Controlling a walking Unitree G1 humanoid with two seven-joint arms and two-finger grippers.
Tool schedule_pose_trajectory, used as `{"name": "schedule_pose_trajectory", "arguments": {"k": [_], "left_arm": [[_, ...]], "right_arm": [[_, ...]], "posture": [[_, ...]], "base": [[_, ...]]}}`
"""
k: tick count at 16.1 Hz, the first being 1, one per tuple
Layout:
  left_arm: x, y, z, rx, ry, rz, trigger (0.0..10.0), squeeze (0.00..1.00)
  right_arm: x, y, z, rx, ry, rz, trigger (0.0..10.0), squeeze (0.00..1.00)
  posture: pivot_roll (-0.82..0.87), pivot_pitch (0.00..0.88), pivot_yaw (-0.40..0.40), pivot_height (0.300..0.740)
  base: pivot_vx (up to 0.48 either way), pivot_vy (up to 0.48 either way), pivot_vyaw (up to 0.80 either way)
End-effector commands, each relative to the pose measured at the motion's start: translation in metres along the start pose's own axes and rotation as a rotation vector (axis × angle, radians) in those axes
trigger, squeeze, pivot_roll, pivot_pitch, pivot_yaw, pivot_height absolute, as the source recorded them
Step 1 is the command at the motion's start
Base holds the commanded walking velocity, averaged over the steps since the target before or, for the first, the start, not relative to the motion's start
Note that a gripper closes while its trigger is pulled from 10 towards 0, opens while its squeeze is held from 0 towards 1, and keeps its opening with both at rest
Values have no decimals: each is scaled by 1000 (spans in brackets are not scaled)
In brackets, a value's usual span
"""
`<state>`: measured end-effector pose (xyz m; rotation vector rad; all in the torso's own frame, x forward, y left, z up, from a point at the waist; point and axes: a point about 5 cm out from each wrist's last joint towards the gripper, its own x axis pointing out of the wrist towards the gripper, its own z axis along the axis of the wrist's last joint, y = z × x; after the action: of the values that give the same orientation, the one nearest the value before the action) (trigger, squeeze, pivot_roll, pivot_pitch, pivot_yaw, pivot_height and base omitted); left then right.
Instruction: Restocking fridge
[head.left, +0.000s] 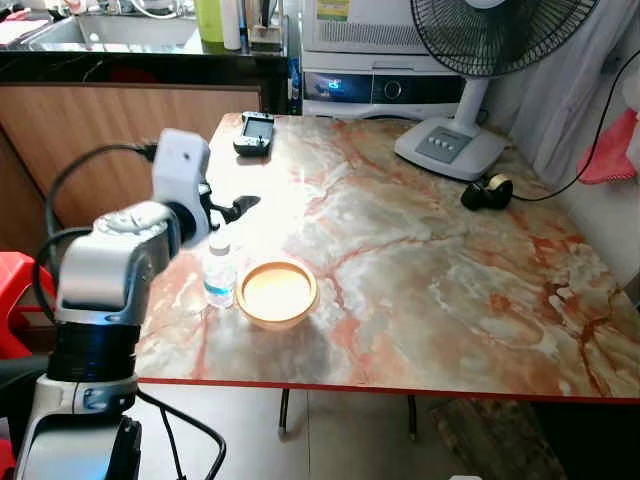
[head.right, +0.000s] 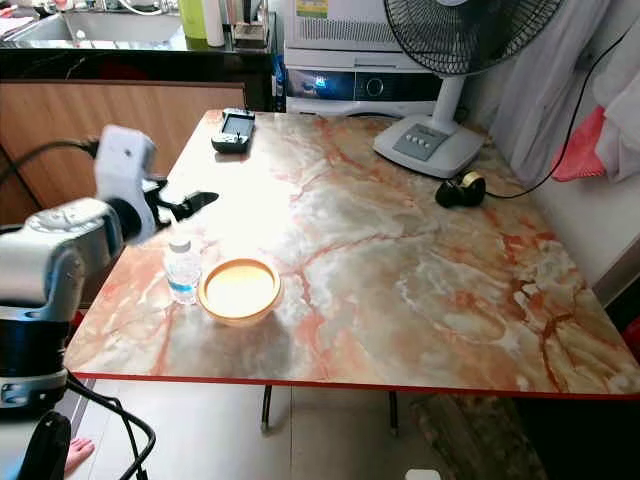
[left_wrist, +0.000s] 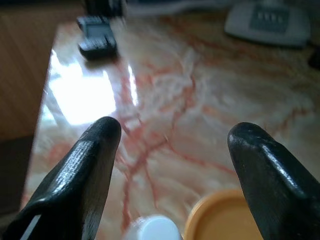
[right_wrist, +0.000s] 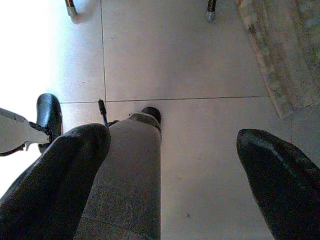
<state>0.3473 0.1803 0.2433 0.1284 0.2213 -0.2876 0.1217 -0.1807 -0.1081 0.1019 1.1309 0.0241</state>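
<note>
A small water bottle (head.left: 220, 274) with a white cap stands on the marble-patterned table (head.left: 430, 270), just below my left gripper (left_wrist: 170, 150), whose fingers are spread wide above it. An orange bowl (head.left: 277, 293) sits just beside the bottle. My right gripper (right_wrist: 175, 170), fingers also apart, hangs over the tiled floor (right_wrist: 200, 60).

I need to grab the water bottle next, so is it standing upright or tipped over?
Upright. The water bottle stands on the table, white cap on top, beside the orange bowl.
</note>
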Motion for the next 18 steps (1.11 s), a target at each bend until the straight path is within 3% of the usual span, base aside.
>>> {"name": "schedule_pose_trajectory", "arguments": {"k": [1, 7, 11, 12, 14, 15, 18], "left_arm": [[3, -4, -8, -6, 43, -32, 10000, 0], [6, -10, -16, -12, 87, -47, 10000, 0], [0, -7, -20, 116, 101, -23, 10000, 0], [-1, -8, -23, 112, 108, -26, 10000, 1000], [-1, -8, -25, 89, 112, -28, 10000, 1000], [-2, -7, -23, 83, 112, -14, 10000, 0], [-2, -6, -21, 80, 109, -8, 10000, 0]], "right_arm": [[0, 0, 0, 16, -5, -3, 10000, 0], [0, 0, 0, 10, -2, -1, 10000, 0], [0, 1, -1, 5, -2, 0, 10000, 0], [0, 1, -1, 2, 0, 2, 10000, 0], [0, 1, -1, 0, 2, 3, 10000, 0], [0, 1, -1, 0, 2, 3, 10000, 0], [0, 0, -1, -3, 3, 3, 10000, 0]], "posture": [[117, 0, -53, 740], [112, 0, -54, 740], [118, 0, -52, 740], [120, 0, -52, 740], [118, 0, -51, 740], [118, 0, -51, 740], [120, 0, -54, 740]], "base": [[0, 0, 0], [0, 0, 0], [0, 0, 0], [0, 0, 0], [0, 0, 0], [0, 0, 0], [0, 0, 0]]}}
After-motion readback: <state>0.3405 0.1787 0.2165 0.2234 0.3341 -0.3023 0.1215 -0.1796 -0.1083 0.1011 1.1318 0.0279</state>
